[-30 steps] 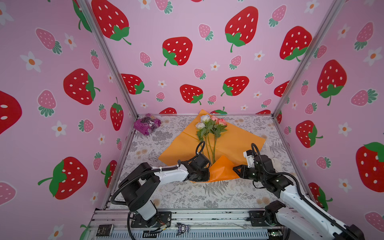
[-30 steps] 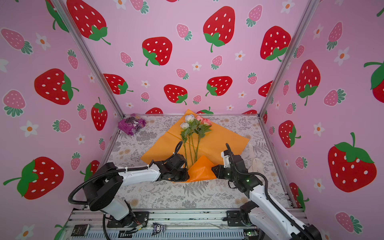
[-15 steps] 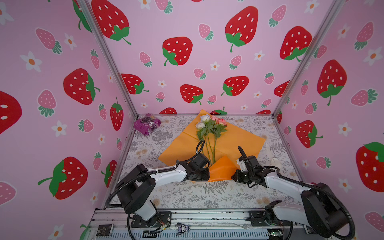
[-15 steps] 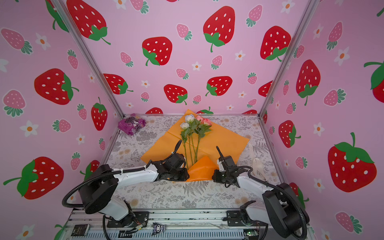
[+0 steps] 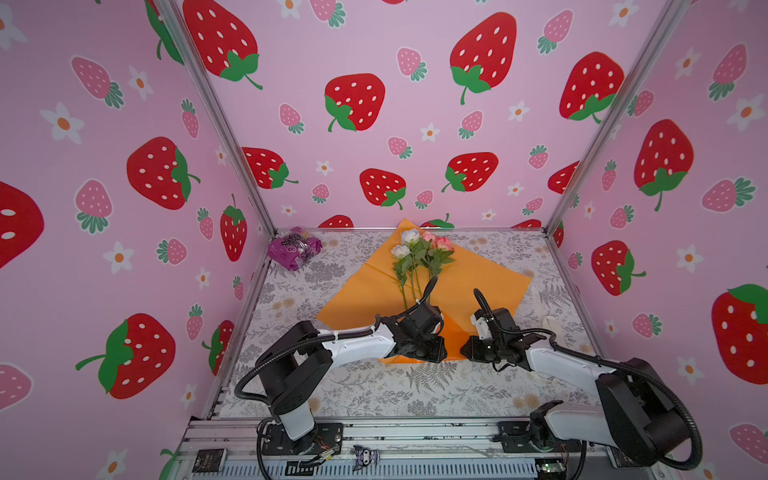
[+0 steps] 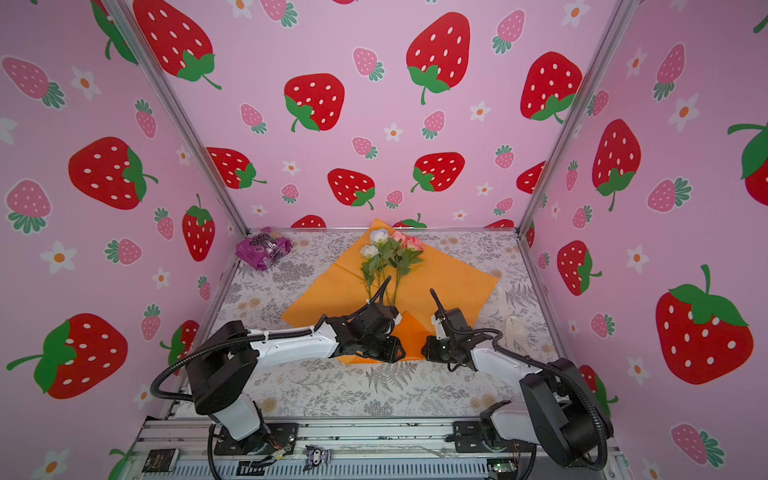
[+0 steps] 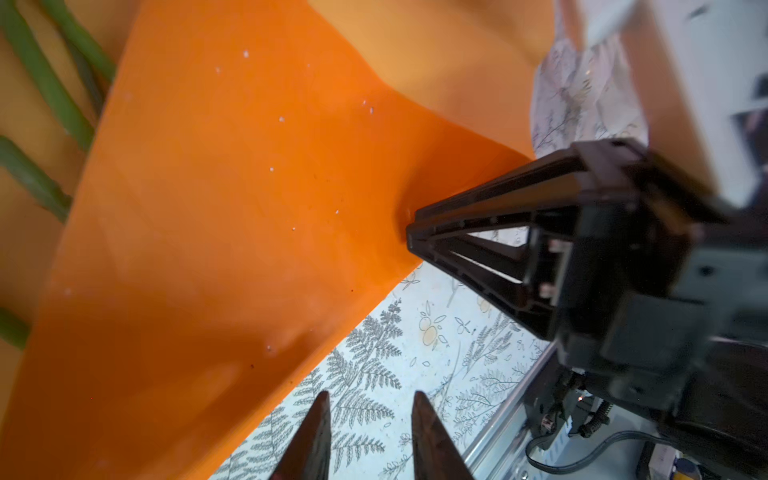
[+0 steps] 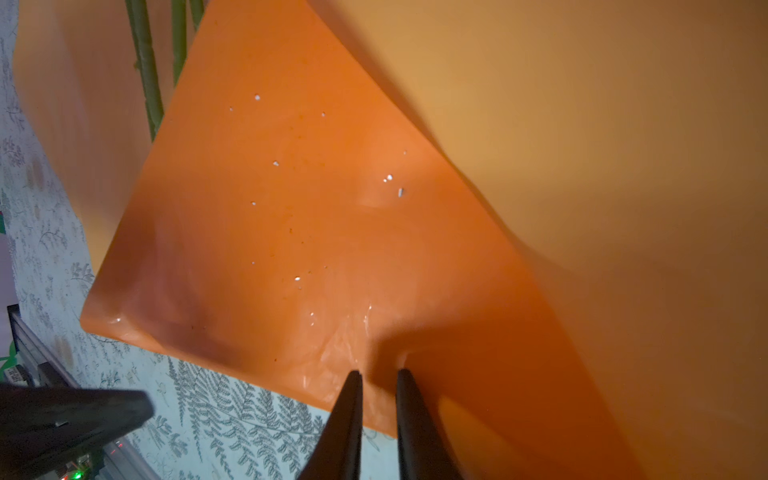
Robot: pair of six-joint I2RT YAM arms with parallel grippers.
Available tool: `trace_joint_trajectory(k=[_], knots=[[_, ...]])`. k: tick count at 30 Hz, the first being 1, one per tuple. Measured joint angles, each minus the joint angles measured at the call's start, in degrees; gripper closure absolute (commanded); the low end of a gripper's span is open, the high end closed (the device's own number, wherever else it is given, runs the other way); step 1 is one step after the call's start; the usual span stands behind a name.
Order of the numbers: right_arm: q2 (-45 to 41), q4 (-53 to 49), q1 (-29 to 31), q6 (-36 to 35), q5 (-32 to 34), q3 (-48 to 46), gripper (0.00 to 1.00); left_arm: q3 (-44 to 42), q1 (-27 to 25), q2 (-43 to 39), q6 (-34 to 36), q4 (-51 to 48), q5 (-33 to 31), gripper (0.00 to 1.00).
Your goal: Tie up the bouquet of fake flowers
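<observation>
flowers point(image 5: 419, 253) lie on the paper point(image 5: 365, 291) mid table point(image 5: 374, 395), near corner folded over. left gripper point(image 7: 370, 395) gapes empty beside that fold point(image 8: 291, 208). right gripper point(image 8: 377, 372) sits narrow at its edge, grip unclear. if let go, the springy fold might flop open.

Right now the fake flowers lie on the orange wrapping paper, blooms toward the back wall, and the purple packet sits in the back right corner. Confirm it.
Wrong corner: the purple packet sits in the back left corner, as both top views show. The rest holds: the fake flowers lie on the orange wrapping paper, blooms toward the back wall.
</observation>
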Motion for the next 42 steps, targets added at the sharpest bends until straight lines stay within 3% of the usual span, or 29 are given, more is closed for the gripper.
trace_joint_trajectory(k=[8, 22, 42], knots=[[0.11, -0.13, -0.02, 0.00, 1.09, 0.04, 0.83, 0.17, 0.22, 2.58, -0.28, -1.46, -0.55, 0.67], [1.99, -0.11, -0.13, -0.26, 3.32, 1.62, 0.84, -14.62, 6.03, -8.48, -3.30, 0.17, -2.86, 0.68], [0.37, -5.88, -0.85, -1.64, 8.28, 3.17, 0.84, -20.35, 12.35, -13.27, -9.14, 2.01, -2.82, 0.71]])
